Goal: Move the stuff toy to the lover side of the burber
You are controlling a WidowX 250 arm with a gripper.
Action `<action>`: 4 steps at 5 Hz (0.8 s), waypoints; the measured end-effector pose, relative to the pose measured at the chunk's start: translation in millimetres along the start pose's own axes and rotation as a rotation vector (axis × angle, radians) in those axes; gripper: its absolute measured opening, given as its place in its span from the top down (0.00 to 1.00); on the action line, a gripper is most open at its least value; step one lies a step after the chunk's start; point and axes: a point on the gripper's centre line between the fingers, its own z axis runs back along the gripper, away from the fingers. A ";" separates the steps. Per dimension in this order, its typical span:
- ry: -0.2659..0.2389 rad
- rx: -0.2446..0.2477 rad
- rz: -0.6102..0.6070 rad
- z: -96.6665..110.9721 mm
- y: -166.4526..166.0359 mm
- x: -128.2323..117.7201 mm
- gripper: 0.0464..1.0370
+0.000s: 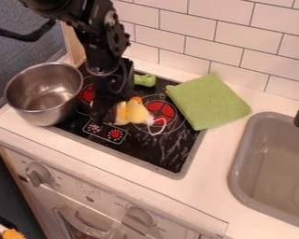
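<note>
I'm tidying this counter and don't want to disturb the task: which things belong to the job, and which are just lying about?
Part of the job:
- yellow stuffed toy
- black stovetop under it
- gripper, at the toy

Just lying about:
- metal pot
- green cloth
- small green object

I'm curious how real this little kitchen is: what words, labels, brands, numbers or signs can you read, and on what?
Nothing reads clearly enough to quote.
Oven front: small marks near the knobs, too small to read.
Black cooktop: marks inside the outlined control box, too small to make out.
</note>
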 end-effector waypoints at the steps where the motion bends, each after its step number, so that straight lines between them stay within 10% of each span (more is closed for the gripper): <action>1: 0.030 -0.041 -0.041 -14.3 -6.3 4.9 0.75; 4: 0.052 -0.048 0.004 -10.8 -7.5 3.7 0.03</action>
